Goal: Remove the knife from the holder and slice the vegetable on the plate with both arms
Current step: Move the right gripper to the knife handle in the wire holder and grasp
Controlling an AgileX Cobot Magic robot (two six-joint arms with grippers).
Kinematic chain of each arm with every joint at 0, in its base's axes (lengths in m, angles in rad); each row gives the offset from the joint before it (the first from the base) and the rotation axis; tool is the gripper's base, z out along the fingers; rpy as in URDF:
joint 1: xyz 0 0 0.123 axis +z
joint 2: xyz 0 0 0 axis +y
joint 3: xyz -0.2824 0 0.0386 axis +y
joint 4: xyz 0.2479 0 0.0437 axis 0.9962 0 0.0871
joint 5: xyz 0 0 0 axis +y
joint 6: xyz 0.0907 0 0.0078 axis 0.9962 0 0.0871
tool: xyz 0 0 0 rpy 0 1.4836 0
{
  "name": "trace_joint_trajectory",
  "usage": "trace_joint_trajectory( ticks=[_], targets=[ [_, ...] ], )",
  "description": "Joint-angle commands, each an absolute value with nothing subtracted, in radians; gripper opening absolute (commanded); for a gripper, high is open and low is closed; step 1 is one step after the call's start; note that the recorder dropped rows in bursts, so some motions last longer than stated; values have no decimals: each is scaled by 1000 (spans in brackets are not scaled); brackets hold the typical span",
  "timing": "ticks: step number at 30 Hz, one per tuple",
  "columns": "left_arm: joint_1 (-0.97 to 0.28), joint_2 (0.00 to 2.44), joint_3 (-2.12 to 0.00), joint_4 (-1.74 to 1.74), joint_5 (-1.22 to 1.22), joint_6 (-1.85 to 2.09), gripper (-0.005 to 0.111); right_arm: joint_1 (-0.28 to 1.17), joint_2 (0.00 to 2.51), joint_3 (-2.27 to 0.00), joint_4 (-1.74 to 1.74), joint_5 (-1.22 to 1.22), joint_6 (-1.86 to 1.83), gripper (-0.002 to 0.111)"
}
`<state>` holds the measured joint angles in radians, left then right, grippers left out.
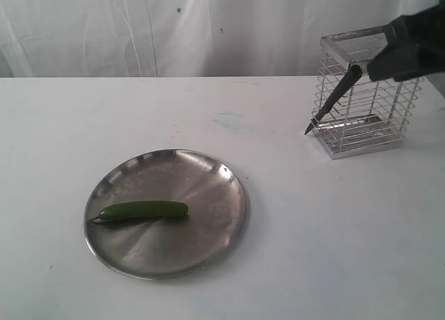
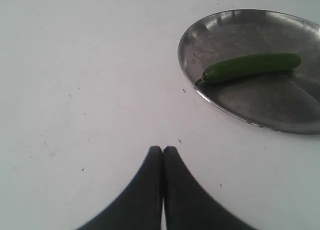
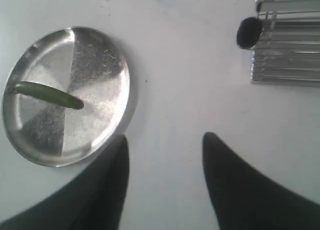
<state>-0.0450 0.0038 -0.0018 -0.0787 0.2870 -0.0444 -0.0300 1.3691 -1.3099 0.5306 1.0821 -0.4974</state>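
Well, my right pincer (image 3: 165,140) hangs wide apart above the surface (image 1: 292,250), because the knife (image 1: 332,101) leans ungrasped against the holder (image 1: 368,118)

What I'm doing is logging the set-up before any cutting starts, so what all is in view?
table: one, white, underneath everything.
curtain: one, white, behind the table.
plate: one, dull silver, on the table, left of centre in the exterior view.
vegetable: one, green, lying on the plate.
holder: one, shiny silver wire, standing at the table's right.
knife: one, black, slanted against the holder's left side, tip down, not gripped.
left tool: one, black, shut and empty, above bare table beside the plate.
right tool: one, black, open and empty, up near the holder.
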Motion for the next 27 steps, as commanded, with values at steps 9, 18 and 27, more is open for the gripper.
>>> trace_joint_trajectory(
  ticks=[9, 18, 27],
  targets=[
    [-42, 0, 0, -80, 284, -47, 0, -37, 1513, -1453, 349, 1069, -231, 60],
    [-42, 0, 0, -80, 284, -47, 0, 7, 1609, -1453, 422, 978, -233, 60],
    [-42, 0, 0, -80, 284, -47, 0, 51, 1698, -1455, 407, 802, -228, 60]
  ],
)
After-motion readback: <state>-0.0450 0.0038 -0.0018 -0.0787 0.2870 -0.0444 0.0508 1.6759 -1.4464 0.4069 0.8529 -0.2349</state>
